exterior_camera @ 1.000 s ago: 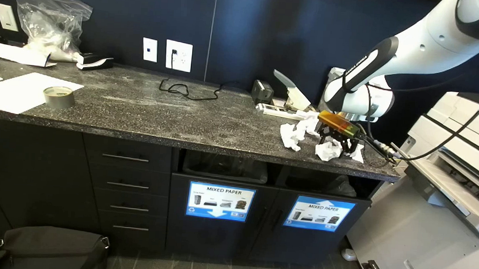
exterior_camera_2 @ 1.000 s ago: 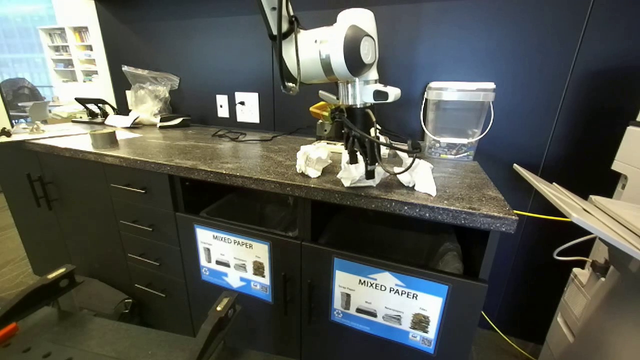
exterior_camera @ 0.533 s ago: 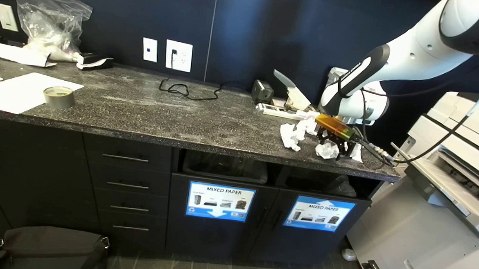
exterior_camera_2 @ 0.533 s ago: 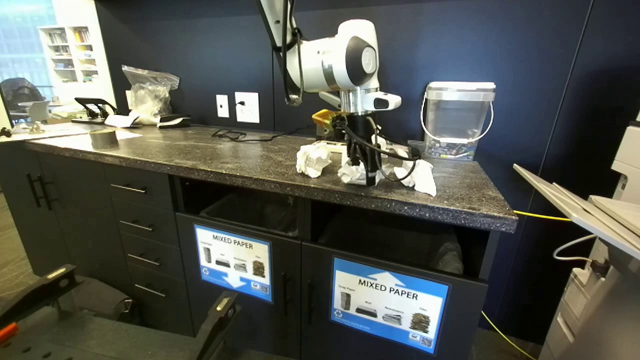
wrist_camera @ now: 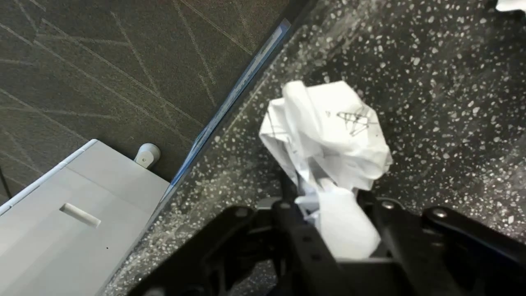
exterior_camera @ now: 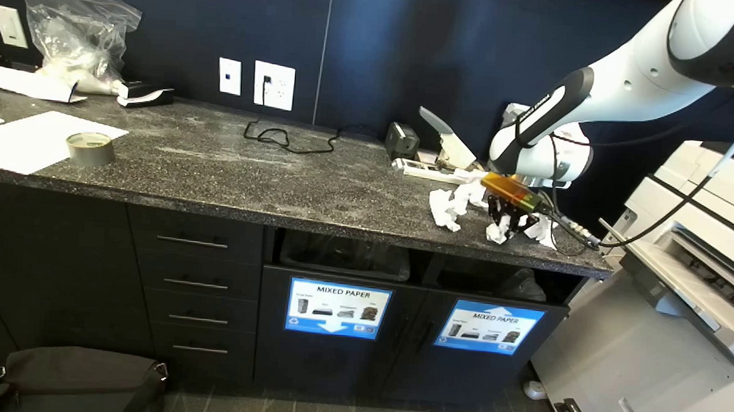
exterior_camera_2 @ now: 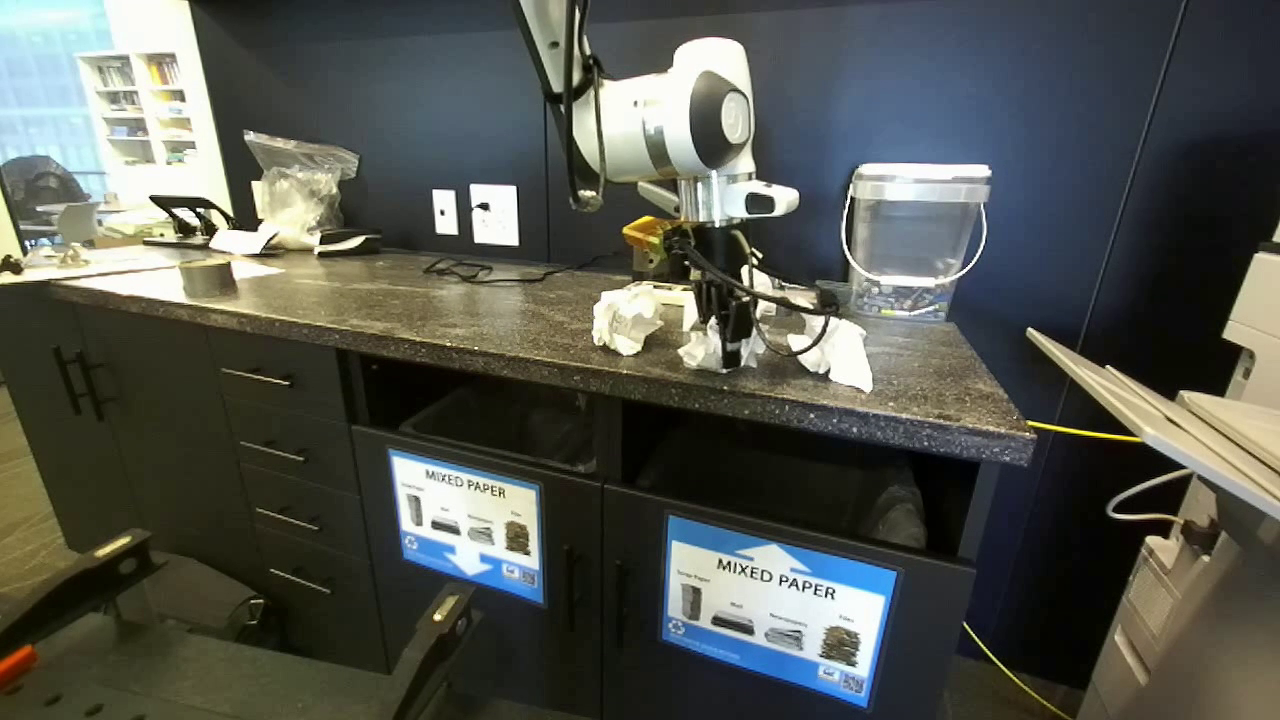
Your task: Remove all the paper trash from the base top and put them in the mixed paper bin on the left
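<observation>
My gripper (wrist_camera: 324, 197) is low over the base top (wrist_camera: 444, 102), its fingers drawn in on a crumpled white piece of paper trash (wrist_camera: 333, 131). Squeezed between the fingers, that scrap bulges out past their tips and bears pen marks. In an exterior view it rests close to the counter's front edge, the gripper (exterior_camera_2: 728, 350) around it. More crumpled paper (exterior_camera: 445, 210) lies to its left, and a white scrap (exterior_camera_2: 840, 352) to its right. Below the counter, the left mixed paper bin (exterior_camera_2: 530, 425) sits in its open slot above a blue sign.
A white hole-punch-like tool (exterior_camera: 431, 170) lies behind the paper. A clear bucket (exterior_camera_2: 915, 225) stands at the back right. Further left are a tape roll (exterior_camera: 90, 147), flat white sheets (exterior_camera: 31, 144) and a clear plastic bag (exterior_camera: 80, 46). A printer (exterior_camera: 664, 297) adjoins the counter's right end.
My gripper has come down and slightly left in an exterior view onto the scrap by the front edge. Its fingers have drawn together and the scrap is now more bunched.
</observation>
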Available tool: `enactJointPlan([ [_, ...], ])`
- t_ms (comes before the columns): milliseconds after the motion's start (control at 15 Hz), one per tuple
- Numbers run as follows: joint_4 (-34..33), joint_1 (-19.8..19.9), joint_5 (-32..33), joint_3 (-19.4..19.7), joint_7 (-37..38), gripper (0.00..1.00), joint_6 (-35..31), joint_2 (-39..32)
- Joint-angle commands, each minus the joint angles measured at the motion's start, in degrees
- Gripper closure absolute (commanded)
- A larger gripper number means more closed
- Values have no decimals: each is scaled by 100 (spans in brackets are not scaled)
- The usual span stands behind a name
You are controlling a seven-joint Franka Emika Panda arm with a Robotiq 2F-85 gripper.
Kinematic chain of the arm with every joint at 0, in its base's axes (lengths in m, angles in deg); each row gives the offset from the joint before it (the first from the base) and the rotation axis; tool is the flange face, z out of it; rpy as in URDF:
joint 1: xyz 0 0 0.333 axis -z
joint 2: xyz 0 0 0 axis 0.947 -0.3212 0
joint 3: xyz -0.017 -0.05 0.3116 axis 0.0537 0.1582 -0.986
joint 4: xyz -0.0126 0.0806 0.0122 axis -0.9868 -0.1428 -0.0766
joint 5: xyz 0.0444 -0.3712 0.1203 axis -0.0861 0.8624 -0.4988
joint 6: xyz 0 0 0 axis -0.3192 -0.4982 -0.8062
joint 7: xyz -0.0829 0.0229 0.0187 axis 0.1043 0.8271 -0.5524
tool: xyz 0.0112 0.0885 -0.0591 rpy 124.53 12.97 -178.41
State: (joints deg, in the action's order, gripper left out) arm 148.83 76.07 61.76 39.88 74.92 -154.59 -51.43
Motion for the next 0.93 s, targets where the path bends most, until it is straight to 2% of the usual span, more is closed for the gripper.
enactJointPlan([
  [0, -88, -111, 85, 94, -248, 91, 373, 4],
  [400, 233, -121, 239, -30, -1137, 88, 543, 230],
  [667, 708, -52, 166, -196, -2217, 88, 175, 499],
  [867, 1268, 3, 204, -344, -3085, 88, -346, 800],
])
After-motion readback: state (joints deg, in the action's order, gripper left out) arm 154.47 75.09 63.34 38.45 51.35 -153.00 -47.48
